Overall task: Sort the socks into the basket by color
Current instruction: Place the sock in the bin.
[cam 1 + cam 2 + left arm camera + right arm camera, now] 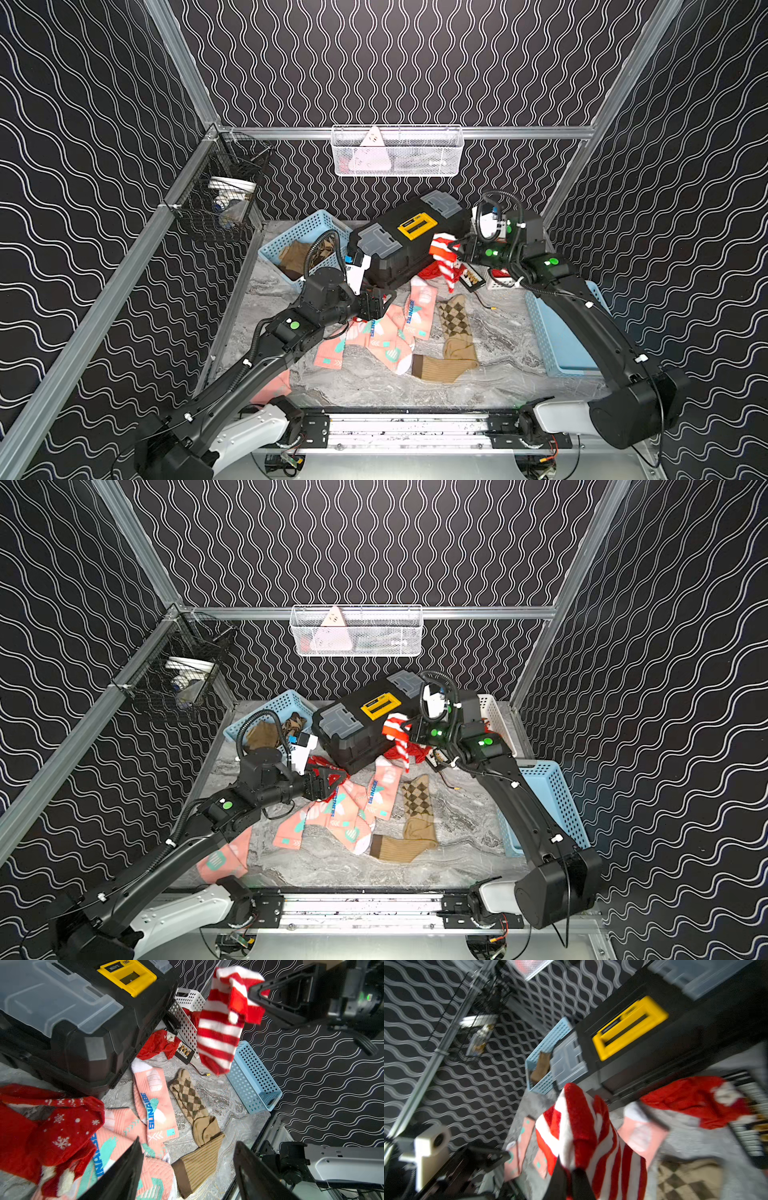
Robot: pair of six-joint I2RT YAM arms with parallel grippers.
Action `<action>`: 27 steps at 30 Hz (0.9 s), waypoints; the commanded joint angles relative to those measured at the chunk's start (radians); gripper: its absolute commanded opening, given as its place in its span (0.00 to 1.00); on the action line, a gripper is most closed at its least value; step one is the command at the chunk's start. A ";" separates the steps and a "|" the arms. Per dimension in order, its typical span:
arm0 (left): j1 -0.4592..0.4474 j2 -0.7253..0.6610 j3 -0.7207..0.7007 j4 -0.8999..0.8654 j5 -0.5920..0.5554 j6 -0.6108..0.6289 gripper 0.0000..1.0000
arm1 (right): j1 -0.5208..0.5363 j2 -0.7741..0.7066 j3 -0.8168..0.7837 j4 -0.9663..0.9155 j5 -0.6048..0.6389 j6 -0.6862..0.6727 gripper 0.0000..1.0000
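Right gripper (456, 249) clamps a striped sock (444, 266) — soft, likely light, dangling from one pinched end. Left gripper (380, 302) hovers, jaws apart.

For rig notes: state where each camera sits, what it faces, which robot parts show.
Top views: overhead, facing down at table; left arm, right arm show.
Left wrist: on left arm, faces pink socks; open left gripper shows.
Right wrist: on right arm, faces toolbox; right gripper shut on striped sock.
All share the striped sock.
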 commanded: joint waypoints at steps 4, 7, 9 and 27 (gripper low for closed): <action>0.001 -0.004 -0.006 -0.016 -0.028 -0.013 0.73 | -0.100 0.139 0.157 -0.054 0.357 -0.122 0.00; 0.001 -0.009 -0.004 -0.042 -0.039 -0.010 0.73 | -0.153 0.230 0.231 -0.021 0.419 -0.161 0.00; 0.001 -0.017 -0.007 -0.057 -0.048 -0.010 0.73 | -0.187 0.300 0.279 0.000 0.449 -0.187 0.00; 0.000 0.008 -0.029 -0.068 -0.078 -0.008 0.73 | -0.326 0.819 0.442 0.081 0.546 -0.293 0.00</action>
